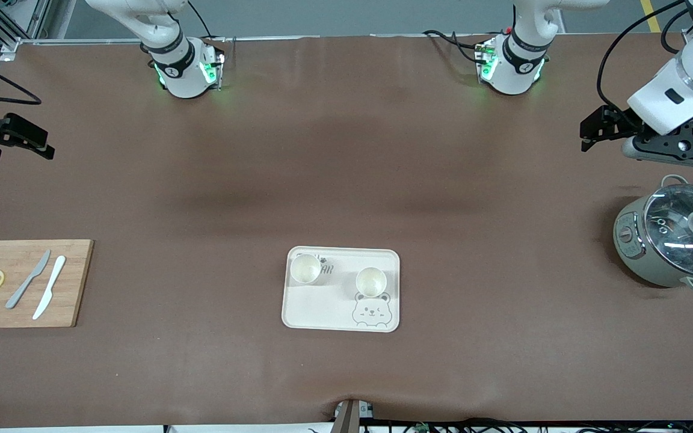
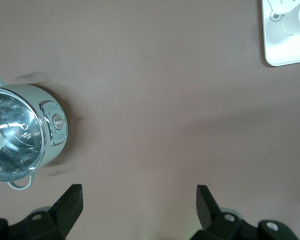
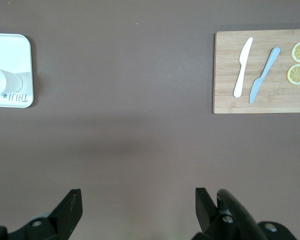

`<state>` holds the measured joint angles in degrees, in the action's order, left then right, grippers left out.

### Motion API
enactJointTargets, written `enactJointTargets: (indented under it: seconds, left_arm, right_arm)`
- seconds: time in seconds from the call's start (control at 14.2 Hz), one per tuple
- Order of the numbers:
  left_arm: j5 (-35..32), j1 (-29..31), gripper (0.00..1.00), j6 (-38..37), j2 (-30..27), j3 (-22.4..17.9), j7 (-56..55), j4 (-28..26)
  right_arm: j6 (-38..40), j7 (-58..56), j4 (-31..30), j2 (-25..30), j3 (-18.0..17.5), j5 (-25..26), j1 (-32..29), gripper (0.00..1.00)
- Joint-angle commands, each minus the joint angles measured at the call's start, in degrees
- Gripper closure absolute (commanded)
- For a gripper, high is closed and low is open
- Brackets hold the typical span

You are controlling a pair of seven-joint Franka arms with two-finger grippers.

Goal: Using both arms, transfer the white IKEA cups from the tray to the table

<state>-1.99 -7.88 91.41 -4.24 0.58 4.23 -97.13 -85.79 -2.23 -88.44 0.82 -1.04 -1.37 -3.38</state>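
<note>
Bear-printed tray (image 1: 328, 313) holds both cups (image 1: 305, 269) on brown table (image 1: 202, 373); claws (image 1: 599, 129) spread.

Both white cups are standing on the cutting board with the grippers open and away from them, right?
Not quite. The front view shows both cups on the bear tray, not the cutting board. The left gripper and right gripper are open, away from them.

— Looking like a robotics lab dressed up as a kitchen?

— Seeming so: two arm bases (image 1: 187, 69) glowing green along the top of the frame, cables trailing at the upper right, aluminium framing showing at the upper left.

— Kitchen props lying about?

— Sitting on brown matting (image 1: 346, 180): a cutting board (image 1: 24, 282) at the lower left, an electric pot (image 1: 674, 240) at the right edge.
</note>
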Motion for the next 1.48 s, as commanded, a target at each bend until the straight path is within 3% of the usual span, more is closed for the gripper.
enactJointTargets:
  seconds: [0.0,0.42,0.78,1.06,1.41]
  left_arm:
    - [0.0,0.0,0.00,-1.1,1.0,0.5,-1.0,1.9]
    - [3.6,-0.3,0.00,0.4,1.3,0.6,-0.2,1.6]
    - [5.9,-2.1,0.00,3.2,4.1,1.9,-6.7,2.9]
    - [4.7,-4.6,0.00,3.4,10.5,3.9,-7.6,6.9]
    - [0.8,-11.8,0.00,3.5,24.2,3.9,-17.1,20.0]
  right_arm:
    - [0.1,-0.5,-0.2,0.4,-0.5,-0.2,-0.7,0.00]
    - [0.1,-0.5,-0.1,0.3,-0.5,-0.2,-0.6,0.00]
    - [0.1,-0.4,-0.2,0.3,-0.5,-0.3,-0.4,0.00]
    - [0.1,-0.4,-0.1,-0.7,-0.5,-0.4,-0.7,0.00]
    - [0.0,-0.5,0.3,-0.7,-0.5,-0.3,-0.4,0.00]
